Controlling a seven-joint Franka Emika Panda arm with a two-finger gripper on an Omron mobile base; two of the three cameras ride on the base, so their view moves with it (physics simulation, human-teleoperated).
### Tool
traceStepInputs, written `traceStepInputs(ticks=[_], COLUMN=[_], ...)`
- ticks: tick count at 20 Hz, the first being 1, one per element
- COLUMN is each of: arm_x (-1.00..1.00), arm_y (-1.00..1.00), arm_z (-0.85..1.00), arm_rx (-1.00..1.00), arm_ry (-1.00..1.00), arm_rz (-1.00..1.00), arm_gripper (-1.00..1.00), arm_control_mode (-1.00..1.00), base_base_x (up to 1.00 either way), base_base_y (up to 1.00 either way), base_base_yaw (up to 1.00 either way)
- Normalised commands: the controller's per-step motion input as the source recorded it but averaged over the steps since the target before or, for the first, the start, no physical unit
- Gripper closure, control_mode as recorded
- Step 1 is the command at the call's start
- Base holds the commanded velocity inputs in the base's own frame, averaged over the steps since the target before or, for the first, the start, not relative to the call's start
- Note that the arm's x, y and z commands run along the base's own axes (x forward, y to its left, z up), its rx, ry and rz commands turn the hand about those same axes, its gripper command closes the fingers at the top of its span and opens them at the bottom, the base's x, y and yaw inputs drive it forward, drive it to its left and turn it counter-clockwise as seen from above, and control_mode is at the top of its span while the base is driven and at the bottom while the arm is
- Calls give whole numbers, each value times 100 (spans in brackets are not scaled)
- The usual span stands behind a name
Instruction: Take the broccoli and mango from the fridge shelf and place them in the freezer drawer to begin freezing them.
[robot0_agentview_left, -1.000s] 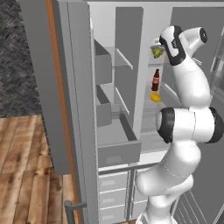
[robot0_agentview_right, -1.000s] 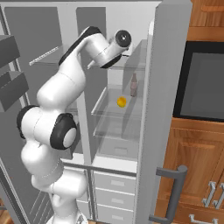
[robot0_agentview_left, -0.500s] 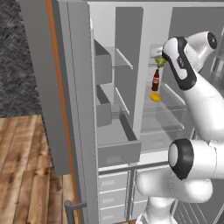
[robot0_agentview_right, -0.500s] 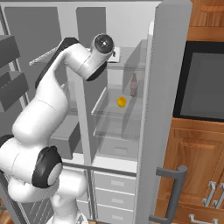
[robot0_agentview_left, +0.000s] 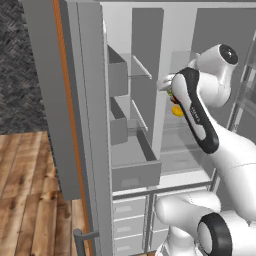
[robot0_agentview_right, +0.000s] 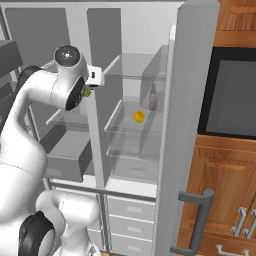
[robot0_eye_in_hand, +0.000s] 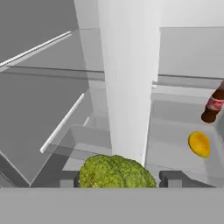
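Note:
The broccoli (robot0_eye_in_hand: 116, 171), a lumpy yellow-green head, sits between my finger tips, and my gripper (robot0_eye_in_hand: 118, 180) is shut on it. From the base views the gripper (robot0_agentview_left: 169, 90) (robot0_agentview_right: 90, 86) hangs in front of the fridge's centre divider, with a bit of broccoli (robot0_agentview_right: 87, 92) showing under the hand. The mango (robot0_agentview_left: 177, 111) (robot0_agentview_right: 139, 116) (robot0_eye_in_hand: 199, 144) lies on the right compartment's glass shelf, to the right of the gripper. The freezer drawer (robot0_agentview_left: 136, 174) (robot0_agentview_right: 64, 167) stands pulled out below and left of the gripper.
A dark red-labelled bottle (robot0_agentview_right: 153, 97) (robot0_eye_in_hand: 213, 107) stands behind the mango. The white divider (robot0_eye_in_hand: 127, 87) rises straight ahead of the hand. Grey door bins (robot0_agentview_left: 118, 77) hang on the open left door. Small stacked drawers (robot0_agentview_right: 129, 220) sit at the bottom.
The arm has swung left and down, carrying the broccoli out of the right compartment, away from the bottle, to the front of the divider. Mango and bottle have not moved.

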Motion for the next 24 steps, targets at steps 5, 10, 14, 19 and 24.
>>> traceStepInputs(ticks=[5, 10, 14, 19, 24], arm_x=[-43, -10, 0, 0, 8], arm_y=[68, 39, 9, 12, 4], arm_z=[-58, -80, -51, -63, -53], arm_rx=[-14, -15, -3, -1, -1], arm_ry=[28, 25, 25, 20, 13], arm_rz=[0, 0, 0, 2, 1], arm_gripper=[100, 100, 100, 100, 100], arm_control_mode=[-100, -100, -100, -100, -100], base_base_x=[0, 0, 0, 0, 0], base_base_y=[0, 0, 0, 0, 0], base_base_yaw=[0, 0, 0, 0, 0])
